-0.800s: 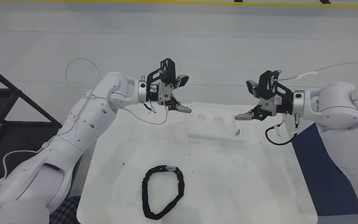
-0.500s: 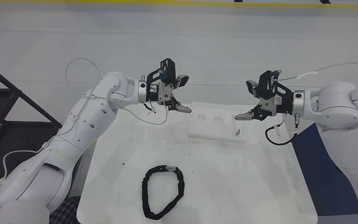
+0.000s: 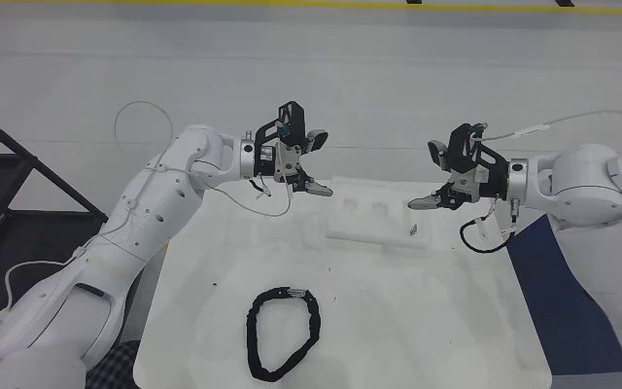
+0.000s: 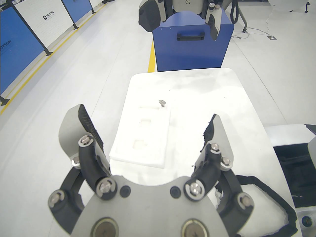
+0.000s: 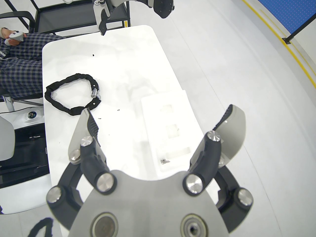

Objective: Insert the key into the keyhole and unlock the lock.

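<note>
A small silver key (image 3: 413, 230) (image 4: 162, 103) (image 5: 165, 161) lies at one end of a white foam tray (image 3: 350, 229) (image 4: 153, 154) (image 5: 150, 114) on the white table (image 3: 437, 321). The black fabric-covered chain lock (image 3: 255, 335) (image 5: 71, 78) (image 4: 266, 186) lies in a loop near the table's front, its metal cylinder (image 5: 93, 92) facing the tray. My left gripper (image 3: 319, 165) (image 4: 148, 114) (image 5: 133, 23) hovers open above the tray's end away from the key. Above the key end hovers my right gripper (image 3: 428, 177) (image 5: 158, 111) (image 4: 181, 29), open as well. Both hold nothing.
A blue box (image 3: 569, 301) (image 4: 192, 48) stands off the table's right side. A black cart (image 5: 74, 13) and a black frame (image 3: 39, 175) stand off its left side. The table between tray and chain is bare.
</note>
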You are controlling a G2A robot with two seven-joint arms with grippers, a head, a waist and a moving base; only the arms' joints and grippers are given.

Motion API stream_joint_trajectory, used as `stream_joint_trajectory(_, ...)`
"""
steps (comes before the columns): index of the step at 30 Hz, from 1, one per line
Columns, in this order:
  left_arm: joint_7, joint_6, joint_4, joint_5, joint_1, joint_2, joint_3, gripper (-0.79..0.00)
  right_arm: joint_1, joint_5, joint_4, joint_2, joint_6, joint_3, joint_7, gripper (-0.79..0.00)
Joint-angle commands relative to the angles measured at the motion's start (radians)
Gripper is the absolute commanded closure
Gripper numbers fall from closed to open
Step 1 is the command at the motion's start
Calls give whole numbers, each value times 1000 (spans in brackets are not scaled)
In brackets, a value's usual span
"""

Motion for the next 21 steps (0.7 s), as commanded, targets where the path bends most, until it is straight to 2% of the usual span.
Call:
stream_joint_trajectory(1,0,0,0,0,0,0,0,-785,-10,0,22,-2,30,-11,-19,-785)
stream_joint_trajectory(7,0,0,0,0,0,0,0,-785,-7,-9,113,-11,107,-55,-24,-785)
stream_joint_trajectory(21,0,0,0,0,0,0,0,-785,58,88,400,-65,400,-187,9,-785)
